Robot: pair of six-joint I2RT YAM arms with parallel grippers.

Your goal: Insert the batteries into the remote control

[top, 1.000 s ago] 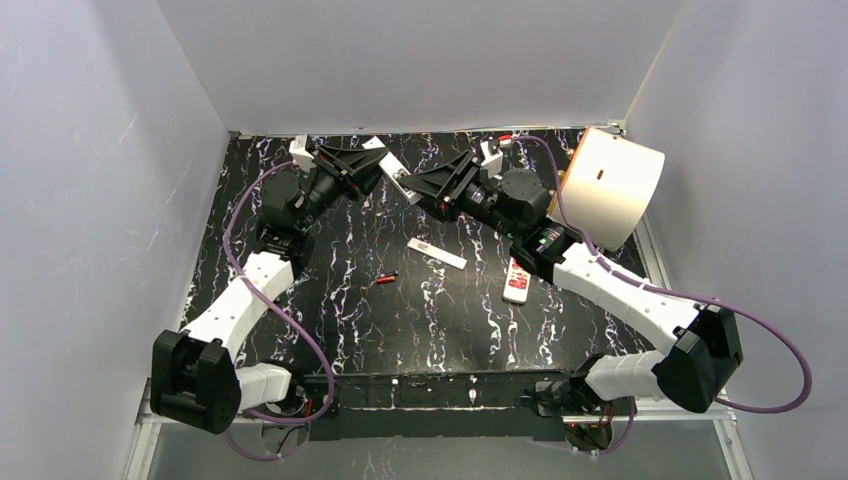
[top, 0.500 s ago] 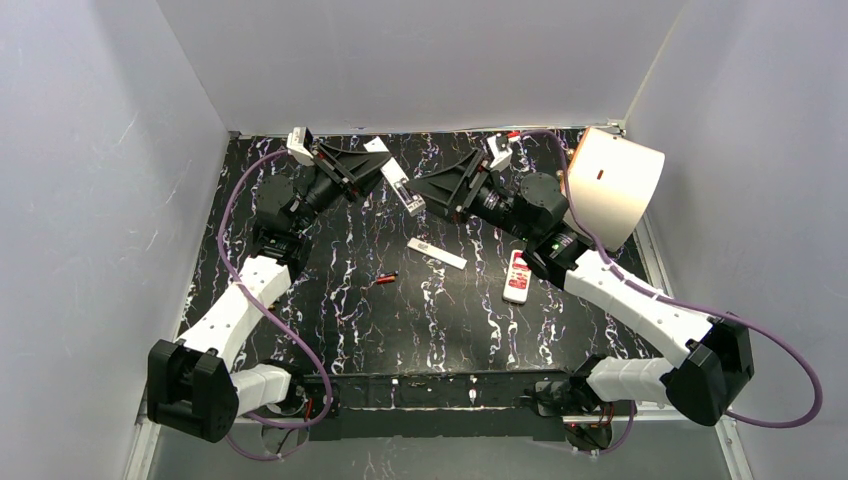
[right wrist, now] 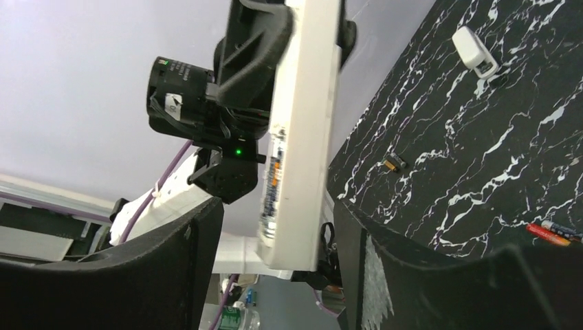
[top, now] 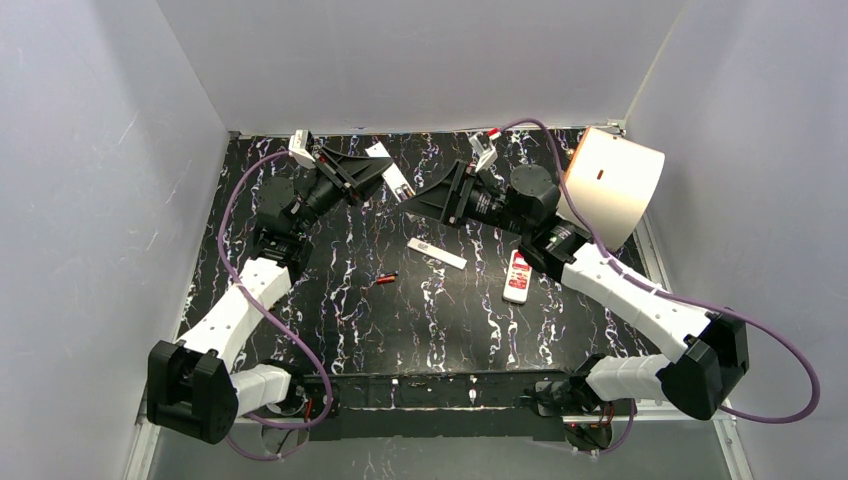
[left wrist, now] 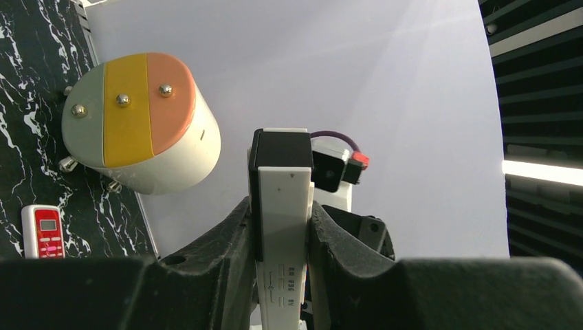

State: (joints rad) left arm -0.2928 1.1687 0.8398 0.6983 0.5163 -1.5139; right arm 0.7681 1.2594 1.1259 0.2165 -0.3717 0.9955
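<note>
The orange-red and black batteries lie loose near the middle of the black, white-veined counter. A flat white strip lies just beyond them to the right, and a small red-and-white remote lies further right. Toward the upper centre, the left claw is clamped on a slim white remote control, holding it off the counter, while the right claw stands wide, its jaws spread either side of the same remote; a big white drum with a yellow and orange end sits at the upper right.
</note>
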